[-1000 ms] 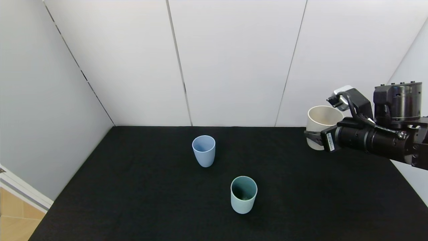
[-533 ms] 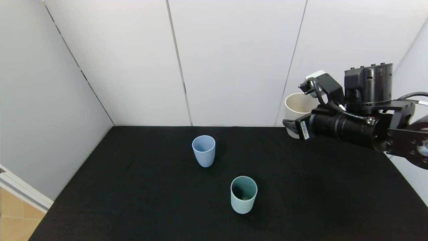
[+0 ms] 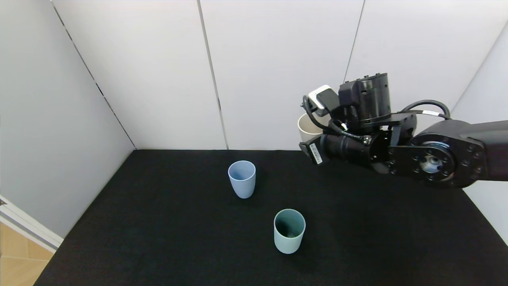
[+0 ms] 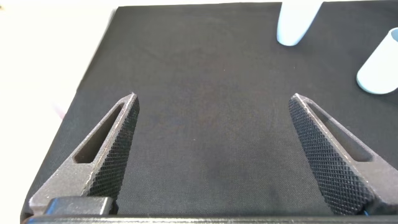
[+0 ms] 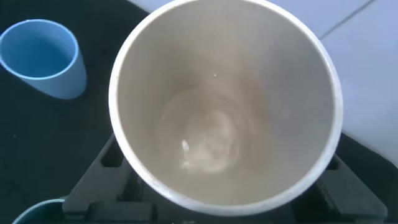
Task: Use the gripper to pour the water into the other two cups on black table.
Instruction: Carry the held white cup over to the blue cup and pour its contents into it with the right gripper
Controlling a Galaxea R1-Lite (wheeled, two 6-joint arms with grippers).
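Observation:
My right gripper [image 3: 307, 143] is shut on a cream-beige cup [image 3: 306, 127] and holds it upright in the air above the back right of the black table [image 3: 158, 222]. The right wrist view looks straight down into this cup [image 5: 224, 106], with water at its bottom. The pale blue cup [image 3: 241, 178] stands at the table's middle back, to the left of and below the held cup; it also shows in the right wrist view [image 5: 43, 59]. The mint green cup [image 3: 289, 230] stands nearer the front. My left gripper [image 4: 211, 149] is open over bare table, well above it at the left.
White wall panels [image 3: 278, 71] close the table at the back and both sides. The table's left edge [image 3: 85, 206] drops toward a wooden floor [image 3: 16, 262]. In the left wrist view the two cups [image 4: 295, 25] [image 4: 380, 65] stand far off.
My right arm has carried the cream-beige cup up and to the left, from the table's right back edge toward the middle. The two standing cups have not moved.

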